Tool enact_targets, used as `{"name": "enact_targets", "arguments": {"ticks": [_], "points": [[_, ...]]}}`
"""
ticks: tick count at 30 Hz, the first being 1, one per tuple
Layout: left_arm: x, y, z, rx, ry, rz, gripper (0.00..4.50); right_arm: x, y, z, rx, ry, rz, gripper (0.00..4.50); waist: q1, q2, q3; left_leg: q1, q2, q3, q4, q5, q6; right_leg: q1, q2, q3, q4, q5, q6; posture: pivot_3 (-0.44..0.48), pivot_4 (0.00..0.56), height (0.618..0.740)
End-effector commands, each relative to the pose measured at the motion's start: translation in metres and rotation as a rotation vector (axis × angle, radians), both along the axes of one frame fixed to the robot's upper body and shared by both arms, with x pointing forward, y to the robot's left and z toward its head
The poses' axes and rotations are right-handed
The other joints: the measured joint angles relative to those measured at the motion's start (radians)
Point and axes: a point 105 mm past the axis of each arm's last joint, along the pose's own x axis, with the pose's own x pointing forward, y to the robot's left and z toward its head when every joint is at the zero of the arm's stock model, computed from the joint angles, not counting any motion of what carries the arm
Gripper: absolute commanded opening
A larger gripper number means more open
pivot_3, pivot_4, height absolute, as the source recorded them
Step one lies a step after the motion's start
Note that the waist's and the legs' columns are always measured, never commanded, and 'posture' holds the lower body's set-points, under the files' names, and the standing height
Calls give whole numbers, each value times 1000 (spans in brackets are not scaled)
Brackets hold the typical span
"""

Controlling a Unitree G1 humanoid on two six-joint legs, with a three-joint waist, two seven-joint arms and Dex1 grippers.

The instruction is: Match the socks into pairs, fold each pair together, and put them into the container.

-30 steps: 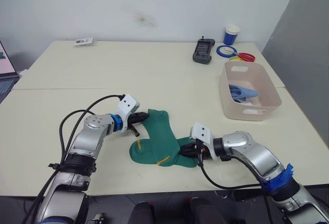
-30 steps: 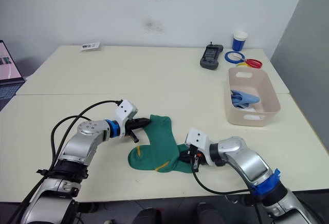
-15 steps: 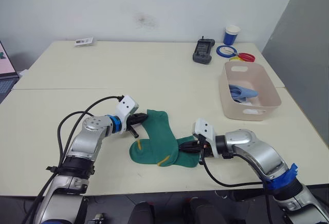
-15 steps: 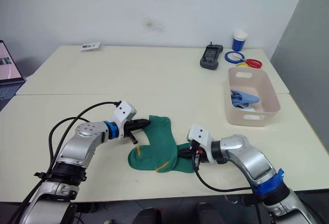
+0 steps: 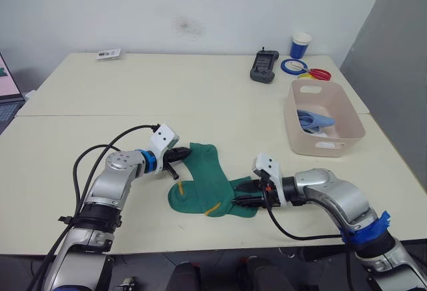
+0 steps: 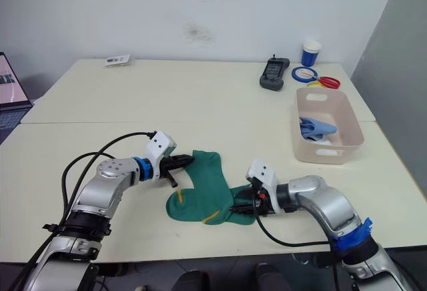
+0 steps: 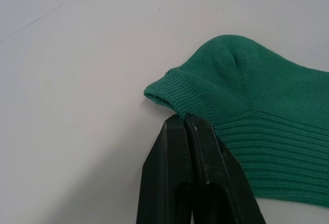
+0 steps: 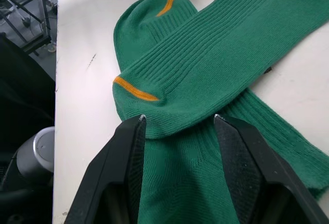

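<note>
On the table (image 5: 133, 97), both pincers work the green socks (image 5: 207, 187).

Dk green socks (image 5: 208, 187) w/ yellow marks; pale pink-beige container (image 5: 347, 114).

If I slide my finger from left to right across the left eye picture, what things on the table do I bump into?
Left gripper → green socks → right gripper → pink tub with blue socks inside.

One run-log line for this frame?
left claw: shut on green socks | right claw: open over socks | container: holds blue sock
</note>
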Motion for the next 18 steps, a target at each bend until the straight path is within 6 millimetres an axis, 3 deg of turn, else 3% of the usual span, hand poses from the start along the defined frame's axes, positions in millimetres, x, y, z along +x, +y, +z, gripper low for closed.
{"name": "enact_targets", "arguments": {"ticks": [1,11,14,18], "points": [[1,0,15,-12,-51,-9,0,-2,6,9,20,-21,10,2270,0,0,0,0,0,0,0,0,0,0,0,0,0,0,0,0,150,740],[1,0,17,-9,-52,-9,0,1,12,3,7,-5,-19,2270,0,0,0,0,0,0,0,0,0,0,0,0,0,0,0,0,150,740],[1,0,17,-9,-51,-10,0,1,15,4,18,-11,-16,1697,0,0,0,0,0,0,0,0,0,0,0,0,0,0,0,0,150,740],[-1,3,16,-19,-47,9,0,6,14,5,20,-30,-36,301,0,0,0,0,0,0,0,0,0,0,0,0,0,0,0,0,150,740]]}}
